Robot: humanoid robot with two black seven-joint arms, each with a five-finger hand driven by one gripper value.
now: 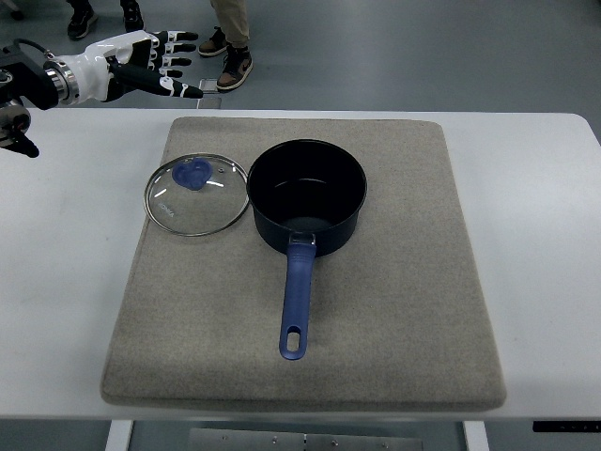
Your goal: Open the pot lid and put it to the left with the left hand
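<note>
A dark blue pot [306, 197] stands uncovered in the middle of the grey mat [413, 282], its blue handle [296, 301] pointing toward the near edge. The glass lid [196, 194] with a blue knob lies flat on the mat just left of the pot, touching its rim. My left hand [169, 64] hovers beyond the table's far left edge, well above and behind the lid, with fingers spread and nothing in them. The right arm does not show.
The white table [56, 263] extends around the mat on all sides. People's feet in shoes [230, 56] stand on the floor beyond the far edge. A dark robot part [17, 127] shows at the left edge.
</note>
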